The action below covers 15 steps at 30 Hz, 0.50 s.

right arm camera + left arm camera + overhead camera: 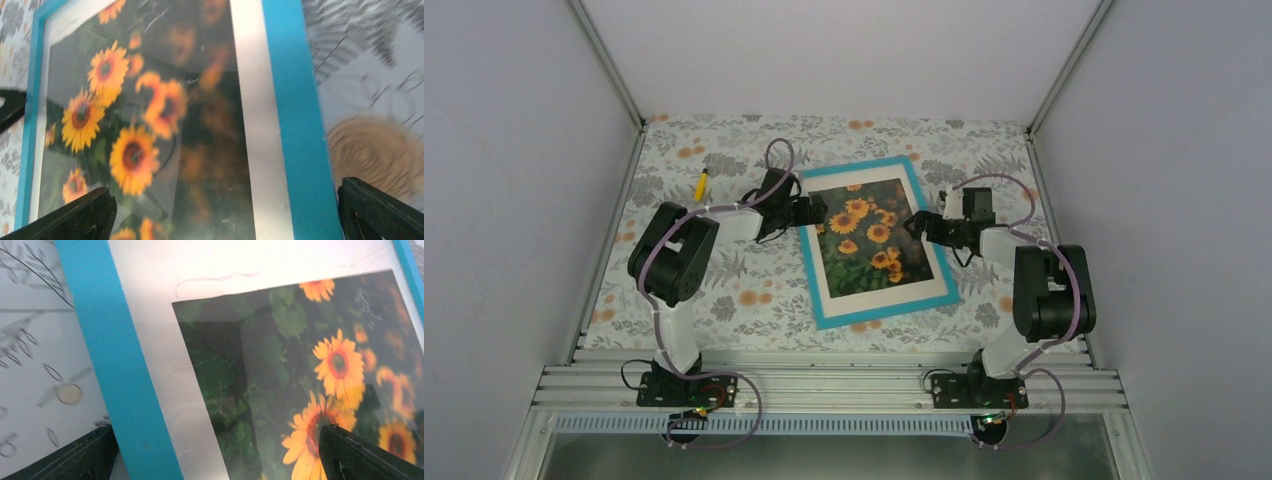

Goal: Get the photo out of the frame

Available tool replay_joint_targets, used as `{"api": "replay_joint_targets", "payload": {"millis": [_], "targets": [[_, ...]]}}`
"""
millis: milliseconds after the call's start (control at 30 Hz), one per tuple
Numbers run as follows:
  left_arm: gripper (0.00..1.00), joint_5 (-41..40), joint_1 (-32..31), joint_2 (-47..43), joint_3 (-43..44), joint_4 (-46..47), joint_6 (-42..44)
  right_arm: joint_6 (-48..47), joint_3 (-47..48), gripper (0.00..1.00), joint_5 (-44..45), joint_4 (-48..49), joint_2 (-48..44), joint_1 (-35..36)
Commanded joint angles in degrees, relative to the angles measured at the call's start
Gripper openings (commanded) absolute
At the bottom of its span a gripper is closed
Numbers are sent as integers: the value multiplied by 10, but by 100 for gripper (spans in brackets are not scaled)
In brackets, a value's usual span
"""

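- You are hovering the left claw (816,213) and the right claw (916,222) over opposite long sides of the frame (889,317), both spread wide and holding nothing.
- The frame is lying face-up on the floral worktop (724,300) between the two claws. The photo (869,235) of sunflowers is sitting inside it behind a pale mat (876,298), directly under each claw's inner finger.
- Each claw is straddling a turquoise border: its outer finger is hanging over the bare worktop and its inner finger over the print.
- The front is throwing reflections, so a glazed face is likely sealing the photo from above, and reaching it probably means working from the back.
- For a clean lift, you are better off lowering both claws evenly, pinching the border only and keeping the fingers off the glossy face, since an uneven grip is likely to twist the thin frame.
- No brand, label or legible writing is showing on the frame, the mat or the print.
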Motion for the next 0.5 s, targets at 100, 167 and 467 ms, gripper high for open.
{"api": "replay_joint_targets", "payload": {"millis": [100,167,467], "targets": [[100,15,-1,35,56,-43,41,24,-54,100,-85,-22,-53,64],[100,14,-1,35,60,-46,44,24,-67,100,-84,-21,-61,68],[100,-39,26,-64,-3,-65,40,18,-71,100,1,-43,-119,69]]}}
